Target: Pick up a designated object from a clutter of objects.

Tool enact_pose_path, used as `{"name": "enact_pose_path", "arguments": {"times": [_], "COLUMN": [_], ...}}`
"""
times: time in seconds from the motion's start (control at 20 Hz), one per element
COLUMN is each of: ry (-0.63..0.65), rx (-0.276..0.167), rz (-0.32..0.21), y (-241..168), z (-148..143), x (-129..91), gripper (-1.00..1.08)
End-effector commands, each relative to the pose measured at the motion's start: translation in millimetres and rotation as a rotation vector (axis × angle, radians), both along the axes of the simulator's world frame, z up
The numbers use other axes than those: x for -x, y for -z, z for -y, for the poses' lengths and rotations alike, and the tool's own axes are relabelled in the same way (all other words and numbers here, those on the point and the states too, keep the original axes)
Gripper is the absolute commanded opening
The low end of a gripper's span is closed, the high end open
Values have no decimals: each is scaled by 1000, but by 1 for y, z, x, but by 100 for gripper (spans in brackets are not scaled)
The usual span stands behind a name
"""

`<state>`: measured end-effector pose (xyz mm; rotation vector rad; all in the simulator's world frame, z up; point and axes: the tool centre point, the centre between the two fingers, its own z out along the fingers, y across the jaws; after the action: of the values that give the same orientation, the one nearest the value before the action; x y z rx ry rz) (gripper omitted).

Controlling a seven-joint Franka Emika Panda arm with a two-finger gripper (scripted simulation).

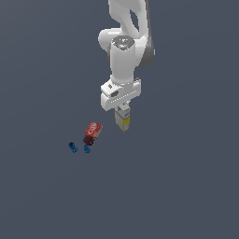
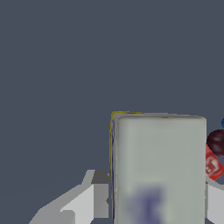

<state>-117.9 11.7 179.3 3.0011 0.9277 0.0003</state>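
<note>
The tall carton (image 1: 123, 120), grey-white on top with a yellow lower part, stands upright directly under my gripper (image 1: 123, 115). In the wrist view the carton (image 2: 159, 166) fills the space between my fingers (image 2: 94, 197), its bluish-purple label blurred, and the jaws look closed against its sides. I cannot tell whether it rests on the floor. The red box (image 1: 93, 130) lies apart from it toward the exterior view's left, and also shows in the wrist view (image 2: 212, 165).
A dark maroon round item (image 1: 88, 140) touches the red box's lower end and shows in the wrist view (image 2: 217, 142). Two tiny blue pieces (image 1: 73, 147) (image 1: 87, 149) lie just beyond it. The grey floor (image 1: 186, 186) stretches all around.
</note>
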Motion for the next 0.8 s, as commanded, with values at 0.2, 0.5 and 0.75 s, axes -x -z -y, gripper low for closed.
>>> {"name": "enact_pose_path", "arguments": {"times": [0.2,0.5,0.75], "ry": [0,0,0], "rx": [0,0,0], "rz": [1,1,0], "y": [-34,-73,-103], "z": [4,9,12], "x": [-29,-63,-91], "gripper": [-100,-100,-100]}}
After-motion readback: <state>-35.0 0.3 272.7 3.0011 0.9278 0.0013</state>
